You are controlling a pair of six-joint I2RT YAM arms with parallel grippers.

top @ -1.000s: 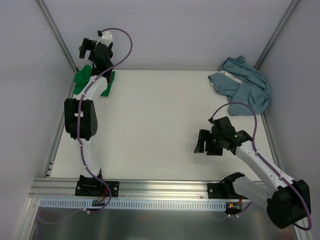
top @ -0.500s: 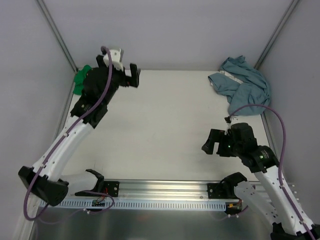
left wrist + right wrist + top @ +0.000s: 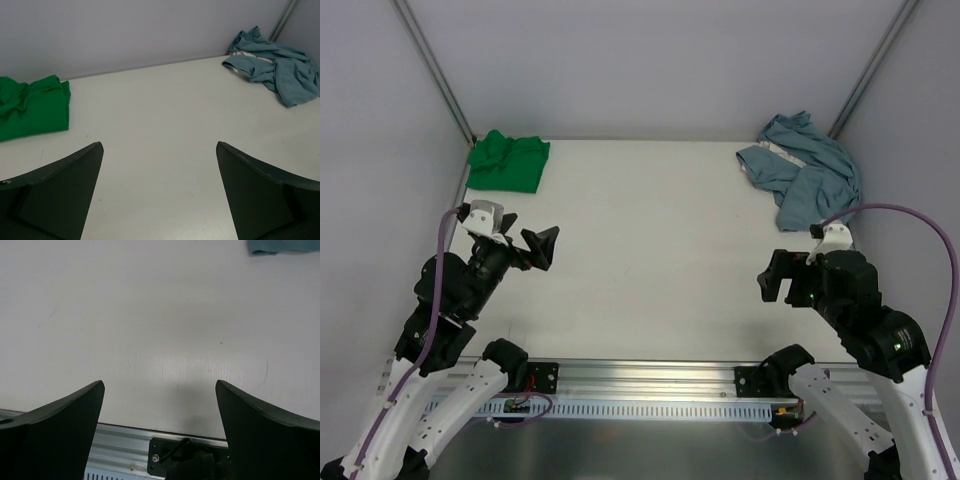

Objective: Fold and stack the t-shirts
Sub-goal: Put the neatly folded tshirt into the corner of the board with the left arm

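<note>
Green shirt: the plain bright green cloth t-shirt (image 3: pixel 507 160) lies in the far left corner, flat and compact. It looks folded, probably put there to wait as the bottom of the stack.
Left gripper: the left gripper (image 3: pixel 159 145) hangs above the near left part of the table, its two dark fingers spread wide, with nothing between them. It points toward the far side, so its camera sees both shirts.
Right gripper: the right gripper (image 3: pixel 160 382) is also wide apart and empty, high over the right part of the table, well apart from any cloth.
Blue-grey shirt: the dusty blue-grey cloth t-shirt with paler trim (image 3: pixel 805 170) is a crumpled heap in the far right corner. It seems not yet folded, so it is likely the next thing to fetch.
Surface: the white matt table (image 3: pixel 650 230) is flat, with a ribbed aluminium rail (image 3: pixel 640 375) along the near edge, where the arms are bolted.
Room: plain pale grey walls (image 3: pixel 650 60) close three sides, and slanted metal posts (image 3: pixel 435 70) stand at the far corners.
</note>
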